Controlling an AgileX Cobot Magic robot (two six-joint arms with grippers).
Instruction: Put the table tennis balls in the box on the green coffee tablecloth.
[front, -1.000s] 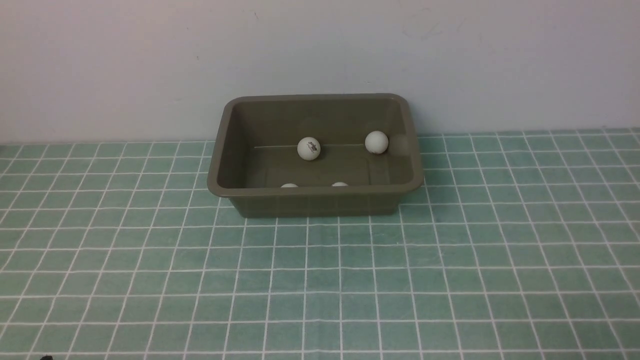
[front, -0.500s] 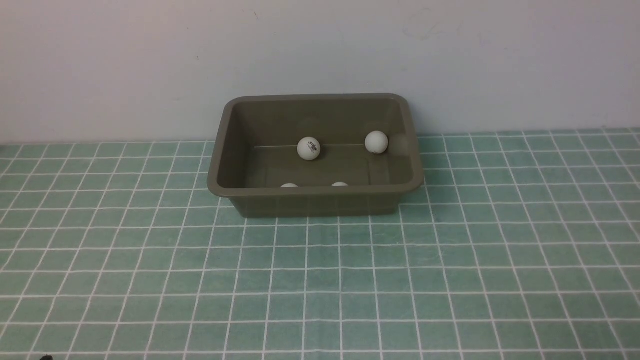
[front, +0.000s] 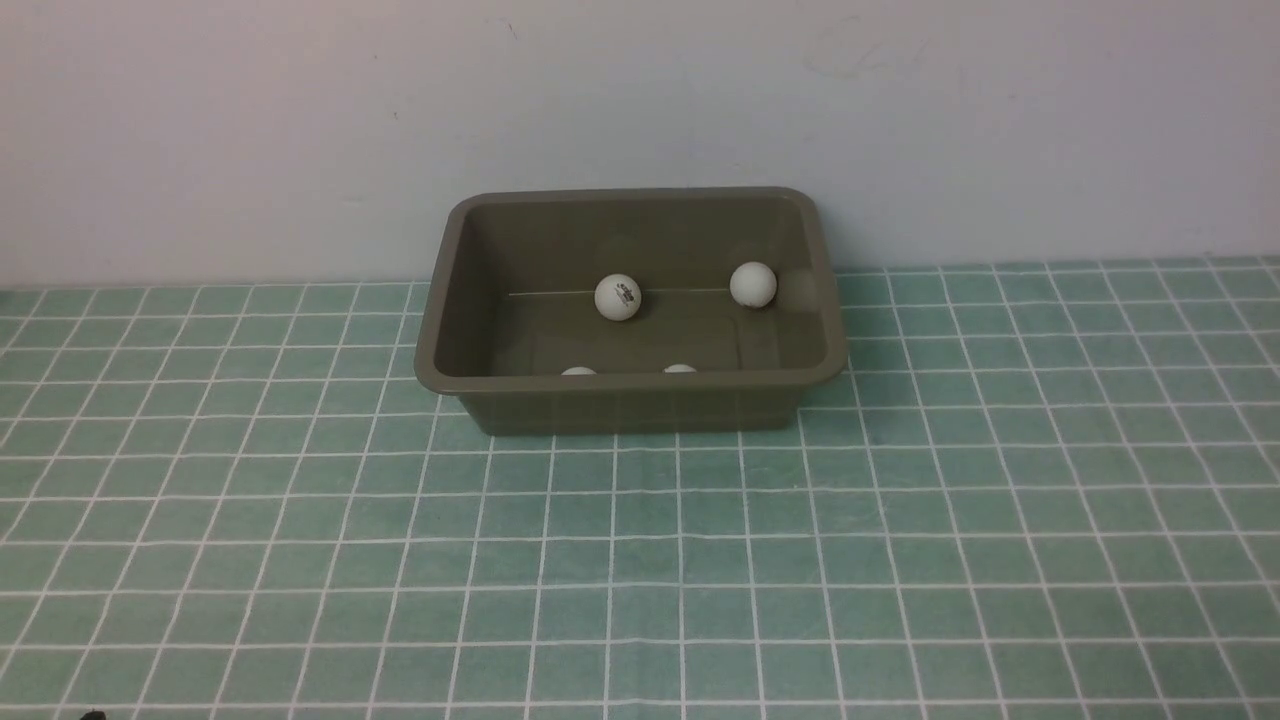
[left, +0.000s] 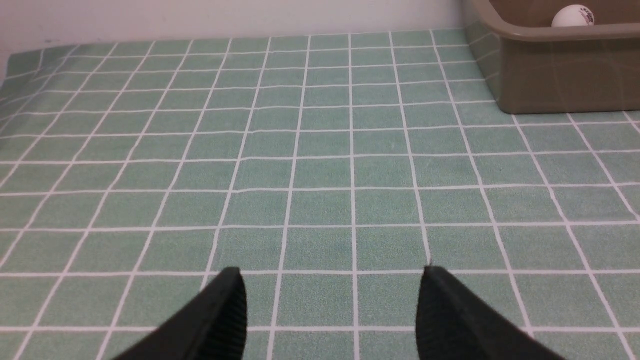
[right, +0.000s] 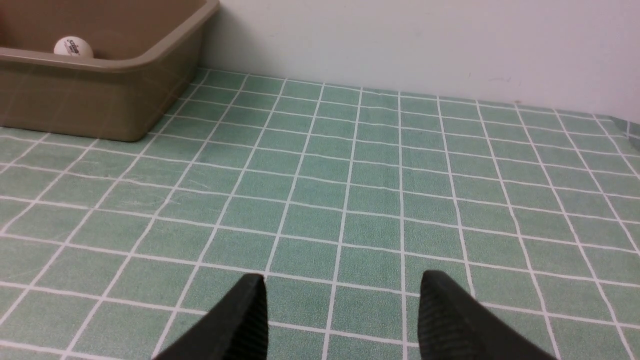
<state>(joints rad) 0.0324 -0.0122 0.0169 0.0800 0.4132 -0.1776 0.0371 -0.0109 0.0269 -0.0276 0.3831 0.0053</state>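
The olive-brown box (front: 812, 290) stands at the back middle of the green tablecloth (front: 640, 560), against the wall. Inside it lie several white balls: one with a dark logo (front: 618, 297), one at the right (front: 753, 284), and two whose tops peek over the near wall (front: 578, 371) (front: 680, 369). A fifth ball does not show. My left gripper (left: 332, 300) is open and empty over bare cloth, the box (left: 560, 70) and a logo ball (left: 573, 16) far off. My right gripper (right: 342, 305) is open and empty, the box (right: 100, 95) and a ball (right: 73, 47) far off.
A plain pale wall (front: 640, 100) rises right behind the box. The cloth's edge shows at one corner in the left wrist view (left: 7, 70) and in the right wrist view (right: 627, 127). Neither arm shows in the front view.
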